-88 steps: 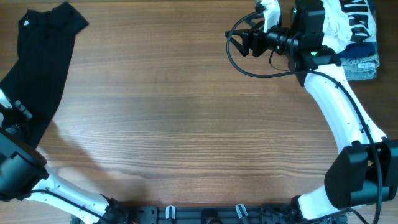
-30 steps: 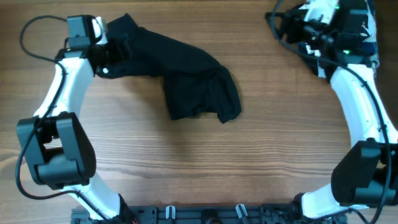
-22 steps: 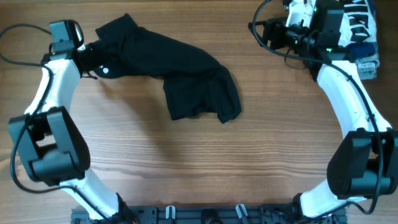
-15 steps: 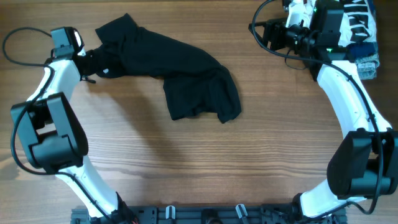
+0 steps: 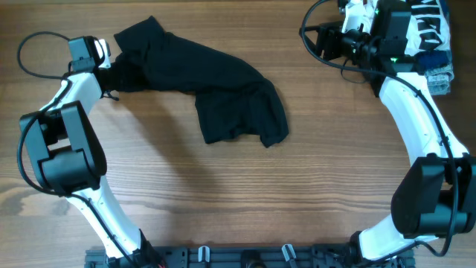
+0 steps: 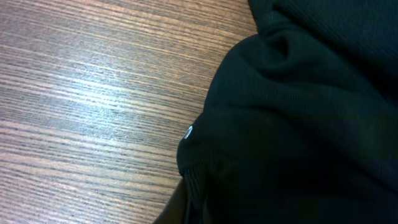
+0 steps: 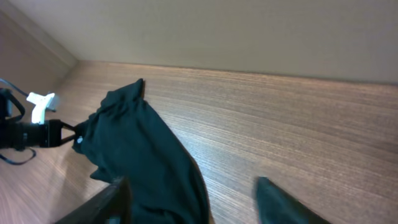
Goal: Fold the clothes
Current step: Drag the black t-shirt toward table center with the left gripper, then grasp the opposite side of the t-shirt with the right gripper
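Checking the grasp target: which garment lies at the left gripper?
The plain black thin-fabric garment, lying alone; the white, printed and denim heap sits across the table.

crumpled black garment (image 5: 223, 85) lies unfolded, bunched at its right end.

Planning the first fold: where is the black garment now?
In the overhead view, the black garment lies crumpled on the table, far side, left of centre, with its left end at the left gripper.

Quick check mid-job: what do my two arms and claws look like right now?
Left arm and right arm: white shells, black joint housings, black cable loops near the wrists. A green light glows on the right wrist. Left claw and right claw have dark fingers.
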`<action>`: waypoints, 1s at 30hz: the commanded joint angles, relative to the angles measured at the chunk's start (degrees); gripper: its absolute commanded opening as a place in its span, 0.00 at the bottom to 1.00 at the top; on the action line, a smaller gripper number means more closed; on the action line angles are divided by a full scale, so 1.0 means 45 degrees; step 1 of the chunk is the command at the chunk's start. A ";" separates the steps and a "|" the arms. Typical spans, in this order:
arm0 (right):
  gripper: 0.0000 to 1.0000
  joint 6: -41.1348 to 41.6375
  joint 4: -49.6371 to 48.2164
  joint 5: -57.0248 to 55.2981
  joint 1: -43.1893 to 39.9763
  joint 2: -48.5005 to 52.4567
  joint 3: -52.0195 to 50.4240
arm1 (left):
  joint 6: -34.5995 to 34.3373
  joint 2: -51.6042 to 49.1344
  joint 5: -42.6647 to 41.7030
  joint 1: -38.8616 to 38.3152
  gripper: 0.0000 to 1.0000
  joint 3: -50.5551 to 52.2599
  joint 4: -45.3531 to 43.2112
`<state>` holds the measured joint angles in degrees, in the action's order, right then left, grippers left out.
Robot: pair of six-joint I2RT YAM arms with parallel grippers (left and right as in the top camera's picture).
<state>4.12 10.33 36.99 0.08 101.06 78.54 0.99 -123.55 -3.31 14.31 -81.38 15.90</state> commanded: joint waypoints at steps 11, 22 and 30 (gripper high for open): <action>0.59 0.0194 0.1739 -0.0267 0.0068 0.0214 0.0282 | -0.2424 0.6717 -0.0544 -0.0291 0.04 -0.0160 0.0889; 0.63 -0.1967 0.3580 -0.0272 0.1219 0.0209 0.0287 | -0.2370 0.9884 -0.0534 -0.2249 0.04 -0.0160 0.0617; 0.65 -0.2327 0.4464 -0.0889 0.2832 0.0214 0.0287 | -0.2370 0.9884 0.0379 -0.2239 0.04 -0.0160 0.0107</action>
<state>-4.58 28.03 34.06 9.72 101.06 78.63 -8.97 -80.14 -4.54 3.81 -81.65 18.13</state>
